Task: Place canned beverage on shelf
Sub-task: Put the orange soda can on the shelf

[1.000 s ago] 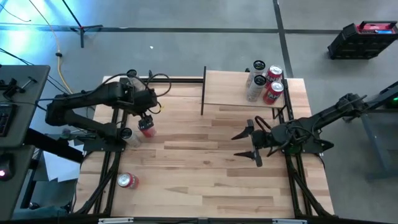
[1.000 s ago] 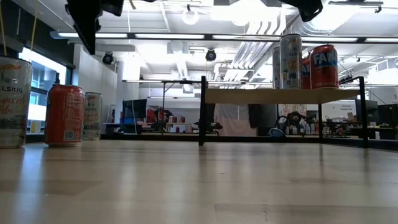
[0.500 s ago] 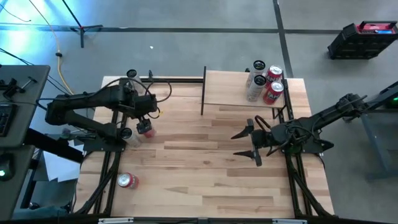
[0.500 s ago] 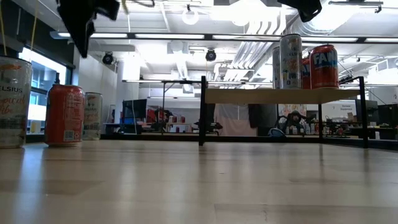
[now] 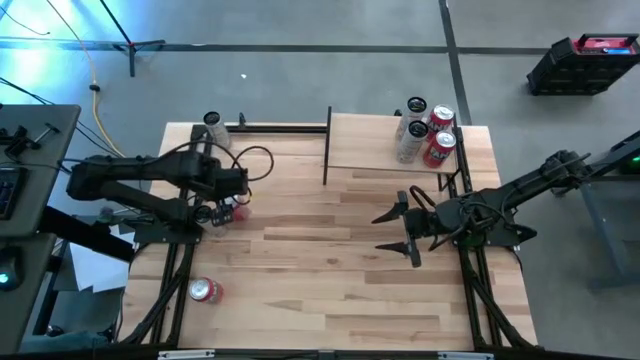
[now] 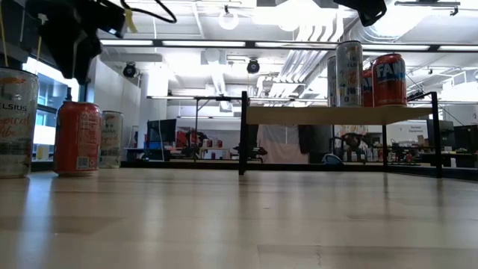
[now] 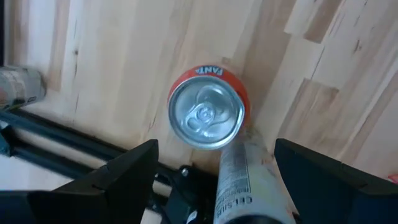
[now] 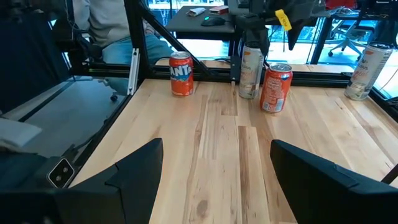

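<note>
**Spotter:** Where's your left gripper (image 7: 214, 180)?

**Me:** I have it above the left side of the bench (image 5: 330, 260), straight over an upright orange can (image 7: 208, 114). My wrist camera looks down onto its silver lid, and both fingers (image 7: 124, 177) stand wide apart, one to each side of the can, touching nothing.

**Spotter:** Anything close to that can?

**Me:** A tall pale can (image 7: 245, 186) stands just beside it, near the black rail at the bench edge. From the low view I see the orange can between two pale ones at the left, all upright on the bench.

**Spotter:** And the shelf?

**Me:** The shelf (image 5: 370, 145) sits at the far edge of the bench, right of centre. I count four cans (image 5: 425, 130) bunched at its right end, two red and two pale. The rest of the board is bare.

**Spotter:** Right arm?

**Me:** My right gripper (image 5: 400, 230) hangs over the right half of the bench, just in front of the shelf, fingers spread and holding nothing.

**Spotter:** Other cans?

**Me:** One red can (image 5: 205, 291) stands upright near the front left corner. Another pale can (image 5: 213, 123) stands at the far left corner, well apart from the rest.
</note>
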You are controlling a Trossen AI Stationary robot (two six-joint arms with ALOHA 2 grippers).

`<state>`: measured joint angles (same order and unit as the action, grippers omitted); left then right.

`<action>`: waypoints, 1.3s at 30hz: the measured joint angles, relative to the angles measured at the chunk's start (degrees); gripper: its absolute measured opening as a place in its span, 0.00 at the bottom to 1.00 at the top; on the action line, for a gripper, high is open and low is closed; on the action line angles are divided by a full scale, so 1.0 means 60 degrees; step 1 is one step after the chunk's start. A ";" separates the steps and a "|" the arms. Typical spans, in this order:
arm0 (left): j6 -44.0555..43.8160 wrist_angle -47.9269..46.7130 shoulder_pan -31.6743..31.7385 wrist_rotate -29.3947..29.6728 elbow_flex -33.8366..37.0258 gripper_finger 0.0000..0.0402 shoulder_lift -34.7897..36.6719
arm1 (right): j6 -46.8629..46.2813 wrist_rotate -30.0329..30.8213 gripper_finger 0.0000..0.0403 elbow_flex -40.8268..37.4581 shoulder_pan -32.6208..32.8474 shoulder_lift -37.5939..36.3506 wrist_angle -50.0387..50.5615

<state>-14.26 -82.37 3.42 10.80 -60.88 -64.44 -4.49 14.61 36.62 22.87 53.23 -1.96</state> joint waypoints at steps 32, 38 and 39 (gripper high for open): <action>0.3395 0.1222 0.1888 -0.0828 0.0834 0.78 0.0084 | 0.0000 -0.0001 0.70 0.0004 0.0000 -0.0004 0.0011; 0.3469 0.1722 0.1932 -0.1022 0.0834 0.78 -0.0138 | 0.0000 0.0000 0.70 0.0004 0.0000 -0.0004 0.0014; 0.3402 0.1727 0.1947 -0.1014 0.0834 0.78 -0.0199 | 0.0000 0.0000 0.70 0.0004 0.0000 -0.0004 0.0015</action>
<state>6.15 -72.01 15.10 4.71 -55.88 -65.64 -4.49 14.61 36.64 22.87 53.21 -1.87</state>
